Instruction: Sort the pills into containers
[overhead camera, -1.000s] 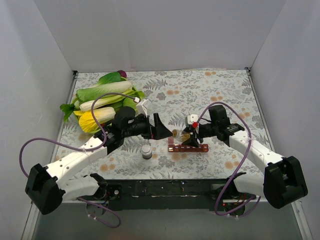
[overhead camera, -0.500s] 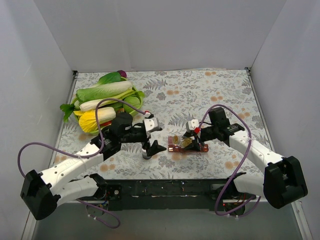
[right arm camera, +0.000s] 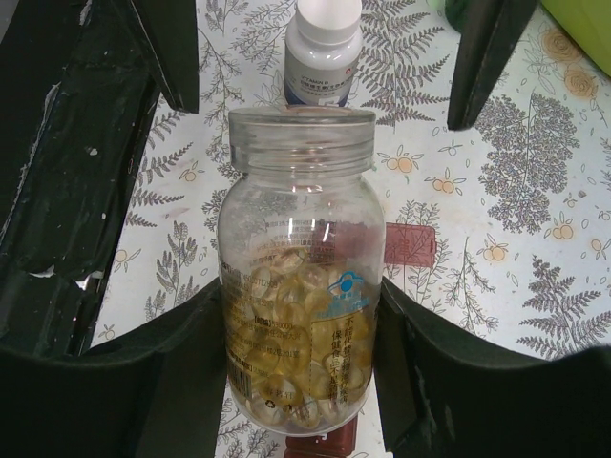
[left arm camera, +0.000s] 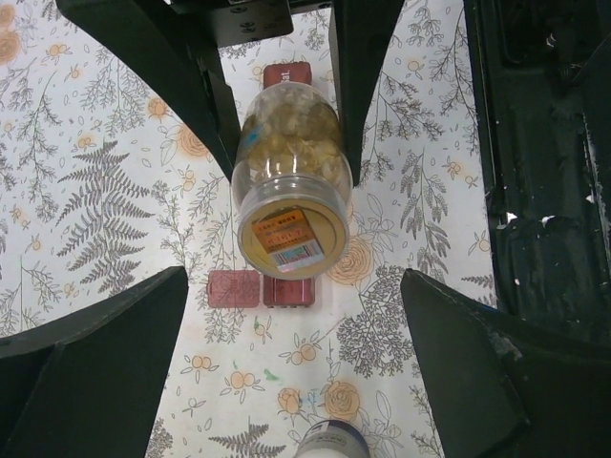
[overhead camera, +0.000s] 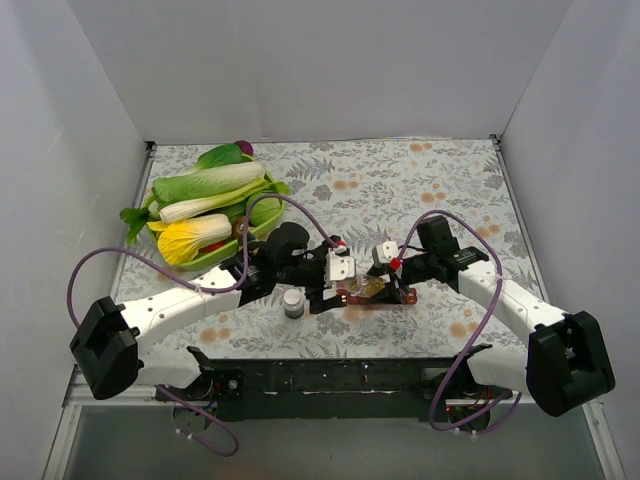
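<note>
Right gripper point(right arm camera: 301, 358): closed on the sides of the pill jar point(right arm camera: 298, 277), which is tilted, its capped mouth toward the left arm.
Left gripper point(left arm camera: 291, 281): jaws wide apart, empty, facing the jar's cap.
Containers point(left arm camera: 234, 288): red strip flat on the table point(overhead camera: 400, 180), directly under the jar.
Jar mouth: a cap is on.
Risk, spill: if the jar is opened, many pills may fall together and roll off the strip.
Risk, slip: the glass is smooth and held only at the sides.
Risk, collision: both grippers are very near each other; the white-capped bottle point(overhead camera: 292, 303) stands just beside the left gripper.
Free room: behind the strip; the vegetables point(overhead camera: 205, 190) are well apart.
</note>
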Robot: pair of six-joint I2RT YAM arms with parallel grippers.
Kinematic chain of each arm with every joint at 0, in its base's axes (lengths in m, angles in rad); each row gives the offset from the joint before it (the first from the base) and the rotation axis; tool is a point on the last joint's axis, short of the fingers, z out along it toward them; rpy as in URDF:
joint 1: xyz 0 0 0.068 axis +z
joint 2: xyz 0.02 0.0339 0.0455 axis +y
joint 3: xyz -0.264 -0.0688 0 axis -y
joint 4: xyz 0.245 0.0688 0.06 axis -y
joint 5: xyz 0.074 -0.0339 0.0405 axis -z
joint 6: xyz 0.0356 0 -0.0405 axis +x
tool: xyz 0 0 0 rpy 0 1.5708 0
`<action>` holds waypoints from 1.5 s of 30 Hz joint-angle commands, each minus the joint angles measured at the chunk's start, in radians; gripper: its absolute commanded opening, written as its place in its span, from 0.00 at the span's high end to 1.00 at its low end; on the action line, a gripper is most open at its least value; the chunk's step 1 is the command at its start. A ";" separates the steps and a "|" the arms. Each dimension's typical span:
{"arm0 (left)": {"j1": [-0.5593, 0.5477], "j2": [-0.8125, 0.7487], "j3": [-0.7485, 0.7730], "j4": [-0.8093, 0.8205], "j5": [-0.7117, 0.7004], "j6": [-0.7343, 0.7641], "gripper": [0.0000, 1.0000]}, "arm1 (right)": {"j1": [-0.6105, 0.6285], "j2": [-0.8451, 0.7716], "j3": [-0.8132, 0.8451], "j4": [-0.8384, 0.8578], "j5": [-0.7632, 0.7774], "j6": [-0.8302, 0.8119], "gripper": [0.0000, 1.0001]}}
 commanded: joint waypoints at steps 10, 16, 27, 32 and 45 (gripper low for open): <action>-0.039 0.053 0.052 0.119 0.004 -0.078 0.29 | -0.003 0.005 0.024 -0.007 -0.039 -0.012 0.99; -0.041 0.064 0.061 0.128 -0.002 -0.144 0.56 | -0.004 0.005 0.024 -0.007 -0.036 -0.010 0.99; 0.037 0.125 0.143 0.033 -0.013 -0.744 1.00 | -0.003 0.000 0.021 0.015 -0.016 0.013 0.99; 0.104 0.133 0.137 0.003 -0.037 -1.251 1.00 | -0.003 0.000 0.016 0.042 0.008 0.039 0.99; 0.113 0.168 0.170 -0.002 -0.045 -1.796 0.26 | -0.004 0.000 0.015 0.055 0.020 0.054 0.99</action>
